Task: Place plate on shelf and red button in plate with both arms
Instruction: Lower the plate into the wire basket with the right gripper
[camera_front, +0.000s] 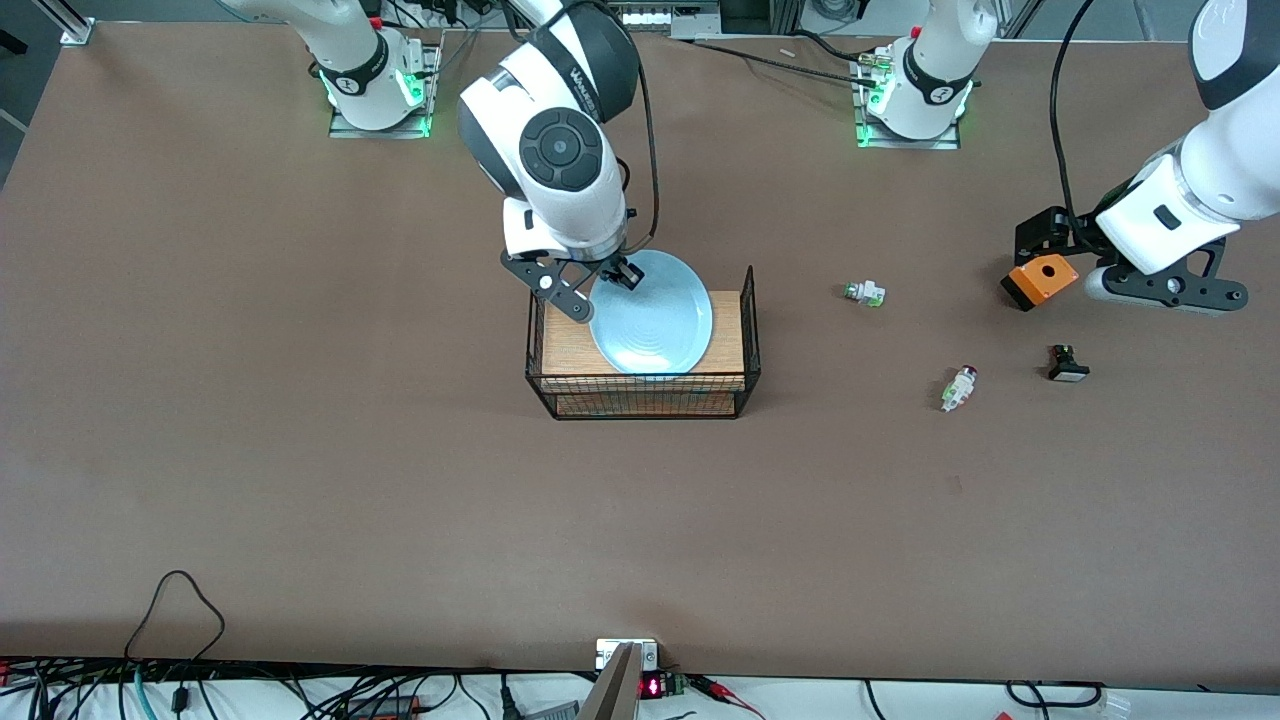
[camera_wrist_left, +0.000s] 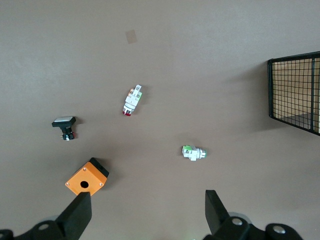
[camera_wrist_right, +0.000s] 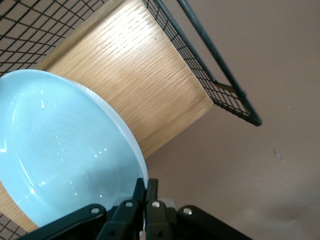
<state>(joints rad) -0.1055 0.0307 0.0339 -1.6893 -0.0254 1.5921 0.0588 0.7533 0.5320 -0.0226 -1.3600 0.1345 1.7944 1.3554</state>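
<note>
- Plate (camera_front: 652, 315) pinched at its rim by the right gripper (camera_front: 626, 277), jaws clamped tight on the edge, hangs tilted over the wire rack (camera_front: 745, 330) and the wooden board (camera_wrist_right: 135, 80) inside it.
- Left gripper (camera_wrist_left: 145, 210), jaws spread wide and holding nothing, hovers over the table toward the left arm's end, above the orange box (camera_front: 1040, 281).
- Red button (camera_front: 958, 387) lies on its side on the table, well apart from the rack, nearer the front camera than the white part with the green tip (camera_front: 865, 293) (a lookalike that could be taken by mistake).
- Risk: a thin grip on one rim may let the plate swing or slip, and its low edge could catch the rack's wire on the way down.
- Risk: the small button may roll or skid when the fingers close on it.
- Right wrist view shows the jaws meeting on the rim and the board's grain, both unclear from the front.
- Left wrist view shows the button's dark-red cap plainly, plus the black square-capped button (camera_wrist_left: 64, 125) beside it; only the front view shows both arms together.
</note>
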